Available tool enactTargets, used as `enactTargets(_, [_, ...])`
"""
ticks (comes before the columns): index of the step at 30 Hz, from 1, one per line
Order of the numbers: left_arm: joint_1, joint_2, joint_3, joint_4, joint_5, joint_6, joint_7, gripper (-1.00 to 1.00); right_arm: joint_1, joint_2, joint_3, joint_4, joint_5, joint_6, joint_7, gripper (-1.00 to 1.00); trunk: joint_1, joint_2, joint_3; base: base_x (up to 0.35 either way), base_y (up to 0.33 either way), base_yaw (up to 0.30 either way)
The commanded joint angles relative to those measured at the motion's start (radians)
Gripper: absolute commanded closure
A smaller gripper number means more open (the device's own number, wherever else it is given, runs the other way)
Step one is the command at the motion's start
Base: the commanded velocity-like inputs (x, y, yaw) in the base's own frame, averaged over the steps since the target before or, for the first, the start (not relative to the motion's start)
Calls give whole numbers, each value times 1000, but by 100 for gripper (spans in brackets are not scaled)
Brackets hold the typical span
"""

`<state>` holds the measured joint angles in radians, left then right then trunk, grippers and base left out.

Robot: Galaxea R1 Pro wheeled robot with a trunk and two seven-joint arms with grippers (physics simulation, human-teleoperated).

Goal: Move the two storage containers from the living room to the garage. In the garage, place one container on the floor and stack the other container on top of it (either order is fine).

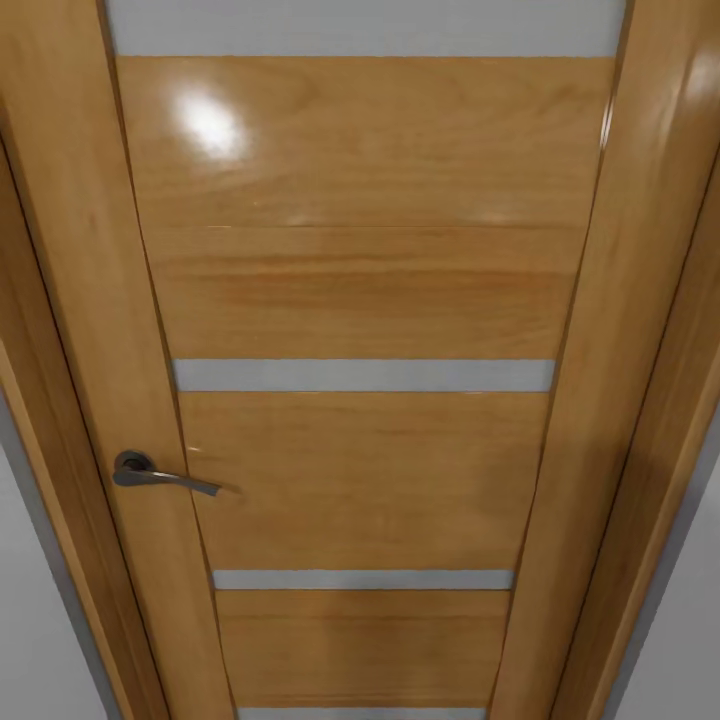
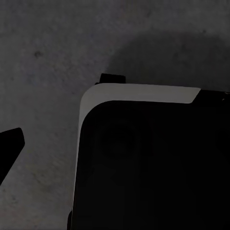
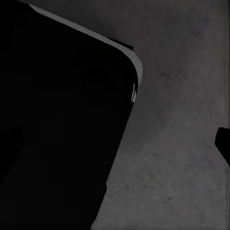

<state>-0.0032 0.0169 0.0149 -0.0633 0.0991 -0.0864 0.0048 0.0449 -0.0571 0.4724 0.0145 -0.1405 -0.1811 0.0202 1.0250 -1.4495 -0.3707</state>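
Garage floor [image 2: 43,48] mottled matt concrete, glossy wood-panelled door [image 1: 360,300] with curved metal handle [image 1: 160,476], claw states unclear.

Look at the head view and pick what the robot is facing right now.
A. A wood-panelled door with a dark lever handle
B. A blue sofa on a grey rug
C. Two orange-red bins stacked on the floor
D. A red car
A: the head view shows a wood-panelled door with pale horizontal strips and a dark lever handle at its left side.
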Motion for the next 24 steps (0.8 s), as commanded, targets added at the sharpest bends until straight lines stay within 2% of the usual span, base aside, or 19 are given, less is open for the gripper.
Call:
enactTargets(1, [0, 0, 0, 0, 10, -3, 0, -100, 5, -1, 8, 1, -10, -4, 2, -100, 0, -1, -1, 0, 0, 0])
enactTargets(14, [0, 0, 0, 0, 10, -3, -2, -100, 79, 0, 11, -2, -10, 0, -8, -100, 0, -1, -1, -5, 0, 0])
enactTargets(20, [0, 0, 0, 1, 10, -3, -2, -100, 104, -1, 11, -2, -10, 0, -8, -100, 0, -1, -1, -227, 0, 0])
enactTargets(24, [0, 0, 0, 1, 10, -3, -2, -100, 104, -1, 11, -2, -10, 0, -10, -100, 0, -1, -1, -37, 0, 0])
